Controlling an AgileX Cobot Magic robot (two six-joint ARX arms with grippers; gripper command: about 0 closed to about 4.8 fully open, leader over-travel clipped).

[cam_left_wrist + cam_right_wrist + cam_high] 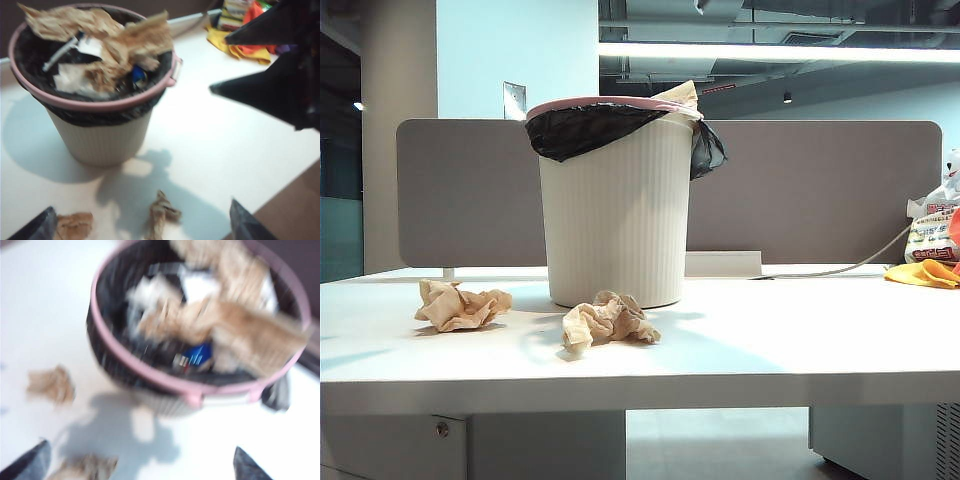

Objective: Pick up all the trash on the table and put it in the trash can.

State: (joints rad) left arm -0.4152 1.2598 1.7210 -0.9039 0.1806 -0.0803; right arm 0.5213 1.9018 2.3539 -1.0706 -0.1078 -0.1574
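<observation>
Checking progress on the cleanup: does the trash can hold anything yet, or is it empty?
Not empty. The trash can holds crumpled brown paper and white scraps inside its black liner.

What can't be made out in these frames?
- Exterior view: both grippers out of frame; the trash can wall hides its contents, apart from paper poking over the rim.
- Right wrist view: motion blur smears the blue item in the can.
- Left wrist view: left paper wad cut off by the edge.
</observation>
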